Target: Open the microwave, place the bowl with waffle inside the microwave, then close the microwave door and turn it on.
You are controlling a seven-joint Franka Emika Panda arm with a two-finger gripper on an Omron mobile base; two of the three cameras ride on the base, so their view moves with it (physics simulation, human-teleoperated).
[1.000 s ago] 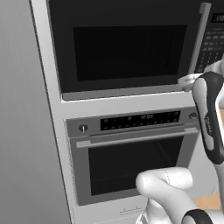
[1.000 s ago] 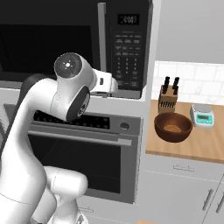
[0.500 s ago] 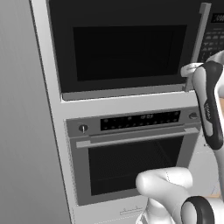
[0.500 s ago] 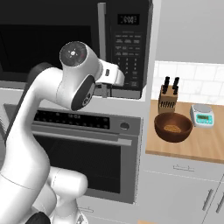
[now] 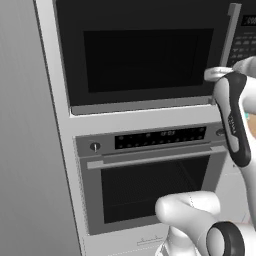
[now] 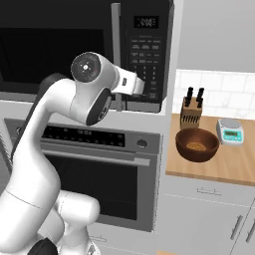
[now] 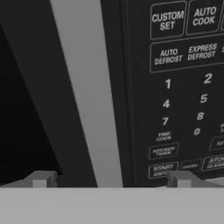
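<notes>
My arm rises from the base, bends at a raised elbow and reaches forward at the height of the microwave (image 6: 84,50), its wrist tilted and pointing obliquely down at the front. My pincer (image 7: 111,178) is spread wide: in the hand view its two tips stand far apart, one on either side of the handle (image 7: 89,92), and neither one touches it. The handle is a long grey bar that runs upright along the right edge of the door (image 5: 145,52); in the hand view it leans, because my hand is rolled a little. The left tip sits before the dark door glass, the right tip before the lowest keys of the keypad (image 7: 183,83), near the start key. The door is shut, flush with the black front.

From the left base view, my hand is just beside the lower part of the handle, at the door's lower right corner. From the right base view, my wrist lies across the foot of the handle, just left of the keypad.

Below the microwave is the oven (image 6: 99,169). To the right, on the wooden counter (image 6: 234,164), the bowl (image 6: 197,145) with the waffle stands near a knife block (image 6: 191,110) and a small scale (image 6: 230,131), well apart from my hand.
</notes>
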